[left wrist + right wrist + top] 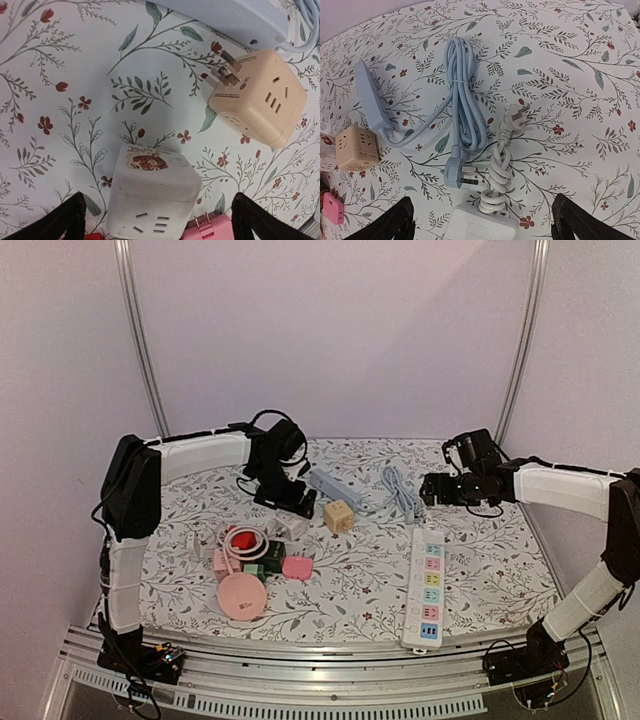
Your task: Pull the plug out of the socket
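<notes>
The light blue plug [456, 172] lies loose on the floral cloth with its prongs bare, plugged into no socket, at the end of its coiled blue cable [462, 100]. My right gripper [482, 220] hangs open above it and the end of the white power strip [480, 227], touching neither. The beige cube socket [260, 97] lies on its side with its own prongs [227, 67] bare, beside the blue power strip [225, 17]. My left gripper [157, 220] is open, its fingers [65, 220] wide of a white cube socket [150, 195].
A pink adapter [210, 227] lies near the white cube. The white strip's plug [517, 117] and twisted cord lie right of the blue plug. In the top view a pile of red, pink and green adapters [250, 565] sits front left, and the long white strip [424, 585] front right.
</notes>
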Controlling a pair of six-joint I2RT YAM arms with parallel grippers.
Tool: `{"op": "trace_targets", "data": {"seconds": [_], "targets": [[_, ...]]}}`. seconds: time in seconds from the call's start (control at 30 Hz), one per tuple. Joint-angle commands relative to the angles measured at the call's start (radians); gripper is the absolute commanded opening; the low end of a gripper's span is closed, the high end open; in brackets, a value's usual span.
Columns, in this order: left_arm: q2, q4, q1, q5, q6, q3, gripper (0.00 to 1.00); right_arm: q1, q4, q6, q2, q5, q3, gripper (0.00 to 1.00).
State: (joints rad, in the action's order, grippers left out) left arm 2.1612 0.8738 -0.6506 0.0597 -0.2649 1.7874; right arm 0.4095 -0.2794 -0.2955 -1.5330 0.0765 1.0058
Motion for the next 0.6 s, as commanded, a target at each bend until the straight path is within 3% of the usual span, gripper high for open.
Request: {"op": "trace_targets", "data": {"seconds": [0.0, 0.17, 0.27, 0.57], "targets": [[-0.044, -0.042, -0.005, -0.005, -0.012, 0.026, 1.0, -0.017, 0.013, -0.006, 0.059, 0.02, -0.04, 0.96], [-0.167, -0.131, 0.049, -0.025, -0.019, -0.041, 1.0, -0.081, 0.041, -0.017, 0.083, -0.011, -0.077, 0.99], [-0.273, -0.209, 0.145, -0.005, -0.041, -0.132, 1.0, -0.14, 0.063, -0.03, 0.088, -0.04, -0.102, 0.99], [-0.644, -0.664, 0.552, 0.095, -0.179, -0.63, 1.0, -0.271, 0.136, -0.012, 0.176, 0.03, -0.204, 0.99]]}}
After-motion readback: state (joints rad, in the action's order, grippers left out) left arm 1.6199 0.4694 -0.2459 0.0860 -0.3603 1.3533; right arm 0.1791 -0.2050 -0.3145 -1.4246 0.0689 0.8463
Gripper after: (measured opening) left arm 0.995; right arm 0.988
